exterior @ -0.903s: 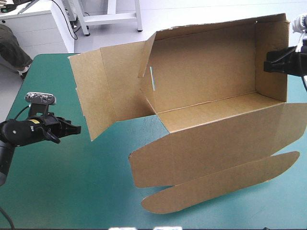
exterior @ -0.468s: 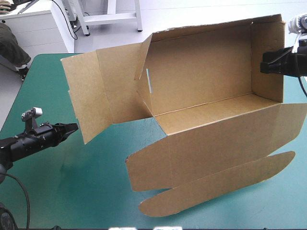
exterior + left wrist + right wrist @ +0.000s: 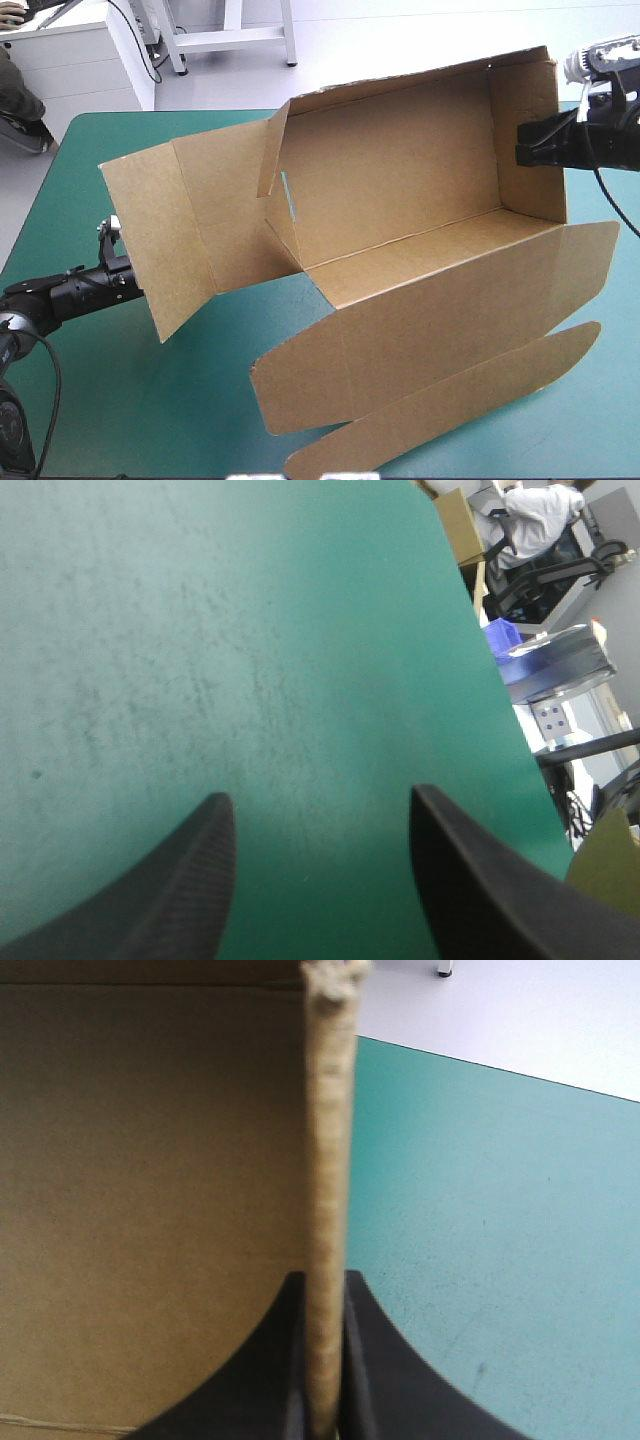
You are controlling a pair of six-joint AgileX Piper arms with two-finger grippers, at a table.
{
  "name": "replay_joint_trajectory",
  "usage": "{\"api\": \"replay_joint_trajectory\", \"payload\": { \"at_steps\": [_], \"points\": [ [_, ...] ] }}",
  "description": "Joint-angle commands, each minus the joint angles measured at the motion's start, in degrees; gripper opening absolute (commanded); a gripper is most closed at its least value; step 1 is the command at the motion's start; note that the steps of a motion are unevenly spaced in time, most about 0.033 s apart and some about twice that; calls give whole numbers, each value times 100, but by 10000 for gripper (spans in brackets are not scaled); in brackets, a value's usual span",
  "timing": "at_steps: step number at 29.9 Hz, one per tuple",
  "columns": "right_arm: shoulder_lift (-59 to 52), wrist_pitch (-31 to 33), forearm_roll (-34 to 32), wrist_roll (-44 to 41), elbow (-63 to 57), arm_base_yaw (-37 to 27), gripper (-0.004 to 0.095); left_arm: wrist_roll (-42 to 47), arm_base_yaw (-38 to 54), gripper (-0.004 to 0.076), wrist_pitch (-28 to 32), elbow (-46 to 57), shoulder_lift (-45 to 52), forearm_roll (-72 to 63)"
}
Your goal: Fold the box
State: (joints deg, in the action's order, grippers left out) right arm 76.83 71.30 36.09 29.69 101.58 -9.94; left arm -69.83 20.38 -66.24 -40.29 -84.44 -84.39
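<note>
table (image 3: 150,400) | cover: teal-green | faint pale scuff marks, seen in left wrist view

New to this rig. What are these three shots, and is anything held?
It is a two-armed robot at a table with a teal-green cover. The high view looks down from above and behind it; the other two come from a camera on each wrist, looking along the black fingers. On the table is a brown box, half folded: back and end walls raised, long flaps spread out in front. The right gripper is shut on the box, pinching the edge of its right end wall. The left gripper is open over bare cover, near the box's left flap, holding nothing.
</note>
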Motion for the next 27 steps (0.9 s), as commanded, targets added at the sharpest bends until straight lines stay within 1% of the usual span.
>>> {"api": "replay_joint_trajectory", "payload": {
  "at_steps": [1, 4, 6, 10, 12, 21, 24, 27],
  "points": [
    [-167, 56, 271, -119, 132, -1, -20, 133, -213, 529, -819, -333, 237, -525],
    [-167, 56, 214, -143, 132, 8, -20, 183, -434, 531, -819, -503, 395, -481],
    [-167, 56, 54, -143, 132, 114, -20, 211, -554, 531, -819, -597, 494, -481],
    [-144, 13, -639, -410, 132, 479, -20, 352, -622, 531, -819, -808, 730, -516],
    [-105, -78, -839, -578, 132, 586, -20, 510, -622, 531, -819, -892, 871, -506],
    [84, -240, -721, -641, 132, 758, -20, 638, -924, 531, -819, -928, 1602, -428],
    [150, -284, -721, -705, 132, 828, -18, 687, -972, 531, -819, -928, 1754, -634],
    [175, -461, -751, -749, 132, 1001, -18, 745, -982, 531, -819, -937, 1846, -781]
  ]
}}
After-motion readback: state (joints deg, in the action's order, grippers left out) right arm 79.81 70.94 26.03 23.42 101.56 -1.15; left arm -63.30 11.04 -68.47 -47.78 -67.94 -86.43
